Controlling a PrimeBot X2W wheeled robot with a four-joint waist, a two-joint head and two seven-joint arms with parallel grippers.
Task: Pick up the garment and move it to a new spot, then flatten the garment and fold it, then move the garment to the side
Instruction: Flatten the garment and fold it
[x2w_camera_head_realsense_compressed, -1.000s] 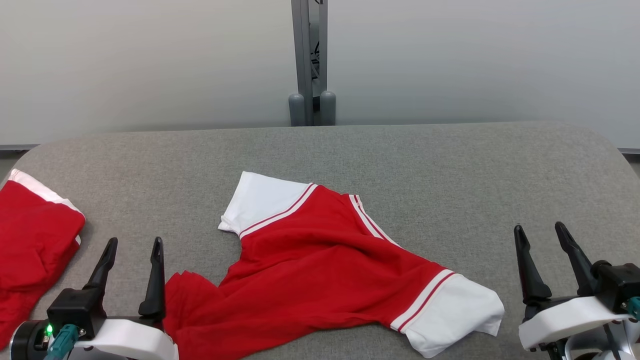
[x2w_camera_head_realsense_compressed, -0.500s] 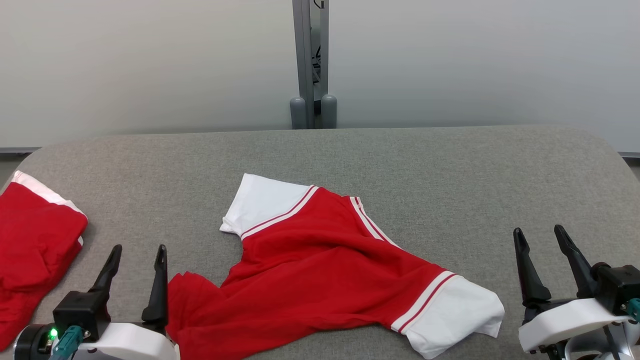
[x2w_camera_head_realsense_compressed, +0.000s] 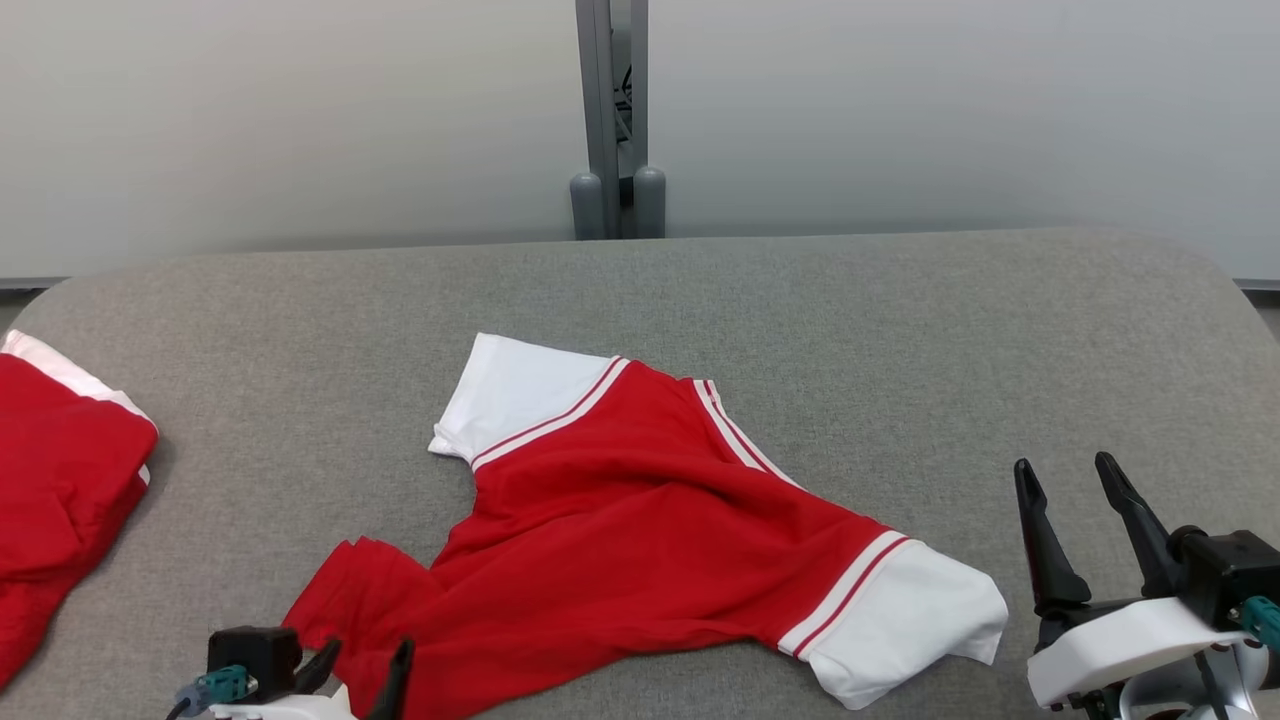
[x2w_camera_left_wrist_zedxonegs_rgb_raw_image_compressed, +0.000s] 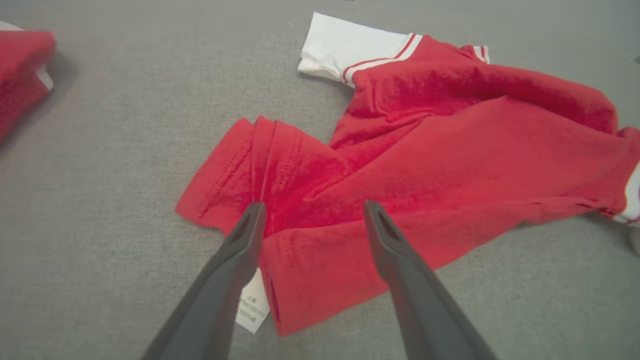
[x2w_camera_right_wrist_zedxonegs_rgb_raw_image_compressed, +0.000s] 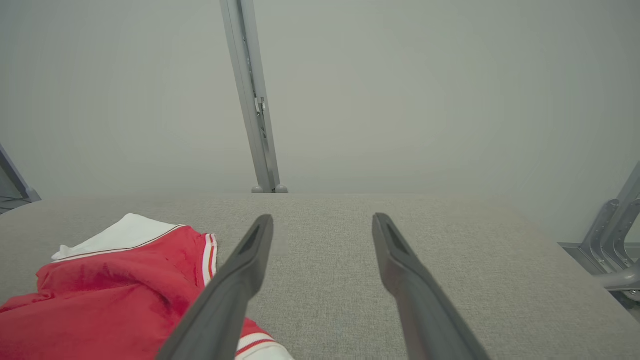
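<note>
Bench (x2w_camera_head_realsense_compressed: 900, 330), grey. Garment (x2w_camera_head_realsense_compressed: 640, 520), red, white sleeves: centre, crumpled. Second red garment (x2w_camera_head_realsense_compressed: 60, 470): 9 o'clock, cut off. Post (x2w_camera_head_realsense_compressed: 610, 110): 12 o'clock. Right end effector (x2w_camera_head_realsense_compressed: 1061, 462): 4 o'clock, fingers spread, empty. Left end effector (x2w_camera_left_wrist_zedxonegs_rgb_raw_image_compressed: 314, 205): 7 o'clock, over hem (x2w_camera_left_wrist_zedxonegs_rgb_raw_image_compressed: 300, 300), fingers spread, empty, partly cut off. Label (x2w_camera_left_wrist_zedxonegs_rgb_raw_image_compressed: 252, 305): illegible.

The head camera stands high at six o'clock, looking down over the grey table (x2w_camera_head_realsense_compressed: 900, 330) toward the wall (x2w_camera_head_realsense_compressed: 300, 120) at twelve. The left wrist camera, at seven o'clock, tilts down, close over the garment (x2w_camera_left_wrist_zedxonegs_rgb_raw_image_compressed: 450, 165) (near enough to show stitching). The right wrist camera, at four o'clock, looks low and level toward the post (x2w_camera_right_wrist_zedxonegs_rgb_raw_image_compressed: 250, 100). All three share the garment.
</note>
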